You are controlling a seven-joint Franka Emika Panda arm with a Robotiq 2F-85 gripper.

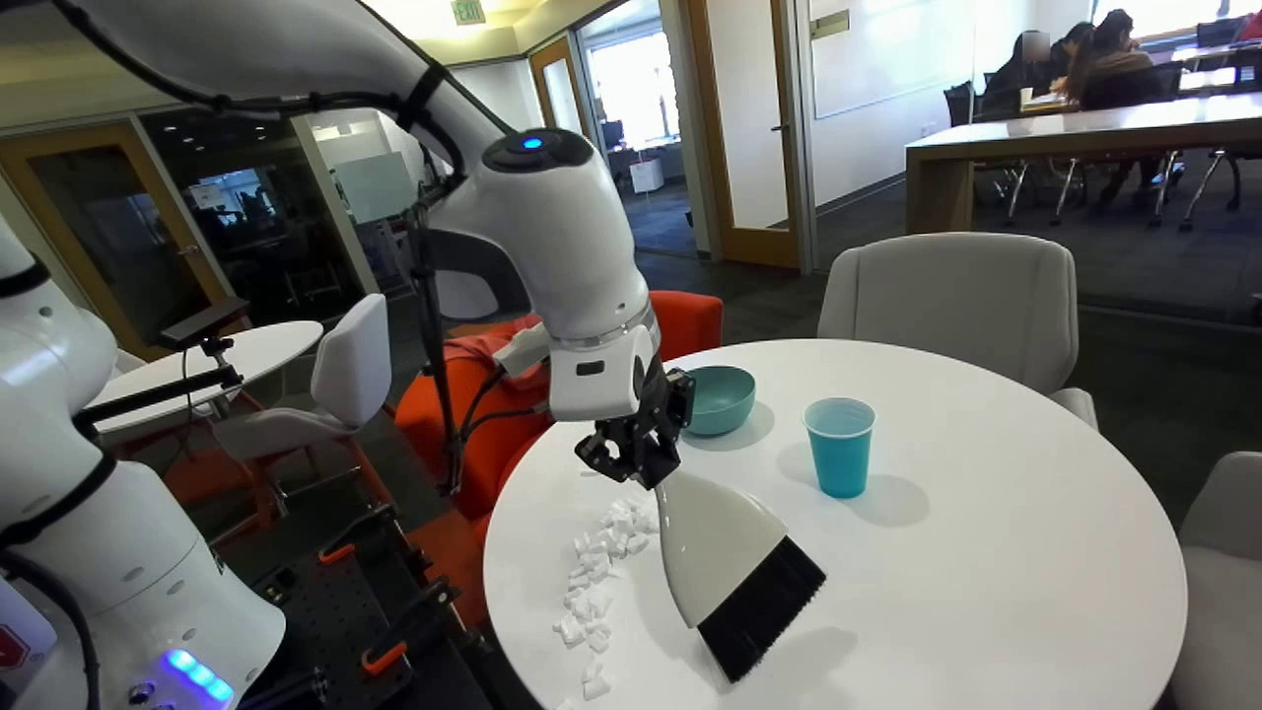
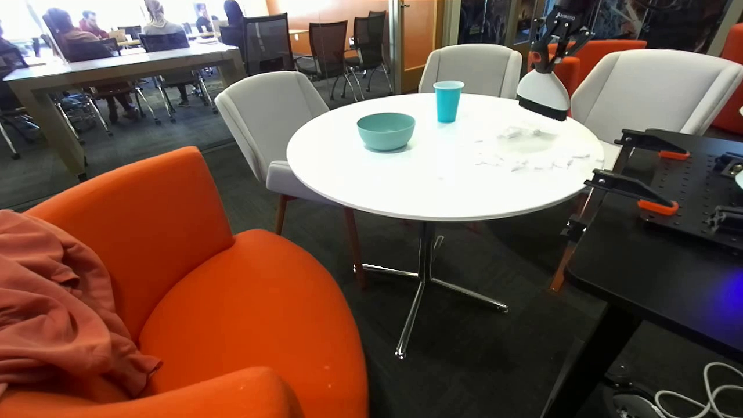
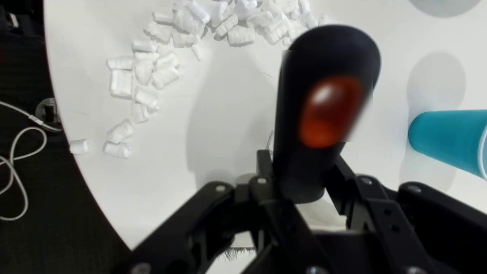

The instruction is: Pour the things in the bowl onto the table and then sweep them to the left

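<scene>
Barely distinct: white bits (exterior view), count unclear.

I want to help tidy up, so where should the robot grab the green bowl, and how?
Probably pinch the bowl by its rim, coming straight down: it sits upright, wide and open on top. The tool holds the brush, so that should go down first.

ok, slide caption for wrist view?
Gripper holding a brush over the white table, loose white bits at upper left, blue cup at right.
</scene>
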